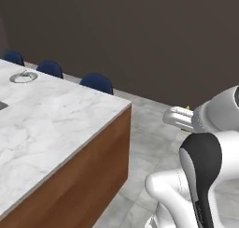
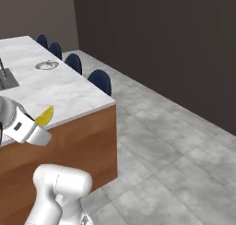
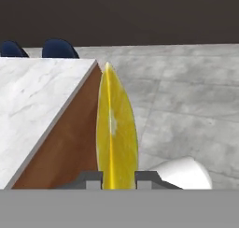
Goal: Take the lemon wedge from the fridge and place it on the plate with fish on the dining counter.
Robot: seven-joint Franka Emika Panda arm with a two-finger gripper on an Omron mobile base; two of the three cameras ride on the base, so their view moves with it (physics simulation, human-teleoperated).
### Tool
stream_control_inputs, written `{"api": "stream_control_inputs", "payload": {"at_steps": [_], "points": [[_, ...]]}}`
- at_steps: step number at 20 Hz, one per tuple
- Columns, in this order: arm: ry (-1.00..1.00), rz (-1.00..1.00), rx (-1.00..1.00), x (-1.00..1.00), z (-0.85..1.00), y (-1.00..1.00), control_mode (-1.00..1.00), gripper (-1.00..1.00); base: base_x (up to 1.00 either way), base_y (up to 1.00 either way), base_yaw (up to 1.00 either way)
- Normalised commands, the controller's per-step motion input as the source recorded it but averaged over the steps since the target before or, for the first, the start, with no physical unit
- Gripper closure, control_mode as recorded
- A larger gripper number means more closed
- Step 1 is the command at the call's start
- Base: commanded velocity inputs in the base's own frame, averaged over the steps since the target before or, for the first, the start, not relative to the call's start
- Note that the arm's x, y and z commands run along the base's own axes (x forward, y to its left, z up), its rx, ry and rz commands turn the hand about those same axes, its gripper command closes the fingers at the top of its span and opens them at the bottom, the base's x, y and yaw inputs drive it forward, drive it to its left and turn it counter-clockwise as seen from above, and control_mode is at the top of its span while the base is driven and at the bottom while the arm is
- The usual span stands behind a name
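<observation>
My gripper point(image 3: 117, 178) is shut on the lemon wedge point(image 3: 116, 133), a thin bright yellow slice standing on edge between the fingertips. In the right base view the lemon wedge point(image 2: 44, 115) sticks out of the gripper point(image 2: 40, 122) just off the near corner of the dining counter point(image 2: 69, 92). From the left, only a yellow tip of the lemon wedge point(image 1: 188, 108) shows above the gripper point(image 1: 184, 112), held over the floor to the right of the dining counter point(image 1: 56, 119). The grey plate point(image 1: 23, 76) point(image 2: 47, 65) lies far along the counter top. The fridge is out of view.
Dark blue stools point(image 1: 97, 82) point(image 2: 100, 80) line the counter's far side. A dark sink point(image 2: 4, 79) is set into the counter to the left of the plate. Grey tiled floor point(image 2: 166, 145) spreads to the right, up to a dark wall point(image 1: 140, 35).
</observation>
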Motion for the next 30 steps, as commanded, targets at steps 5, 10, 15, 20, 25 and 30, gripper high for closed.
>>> {"api": "stream_control_inputs", "payload": {"at_steps": [5,10,15,20,25,30], "points": [[0.0,0.0,0.0,0.0,0.0,0.0,1.0,1.0,1.0,-1.0,0.02],[0.0,0.0,0.0,0.0,0.0,0.0,1.0,1.0,1.0,-1.0,0.03],[0.0,0.0,0.0,0.0,0.0,0.0,1.0,1.0,1.0,-1.0,0.09],[0.0,0.0,0.0,0.0,0.0,0.0,1.0,1.0,0.95,-0.96,0.32],[0.0,0.0,0.0,0.0,0.0,0.0,1.0,1.0,0.99,-0.96,0.32],[0.0,0.0,0.0,0.0,0.0,0.0,1.0,1.0,1.0,-0.82,0.38]]}}
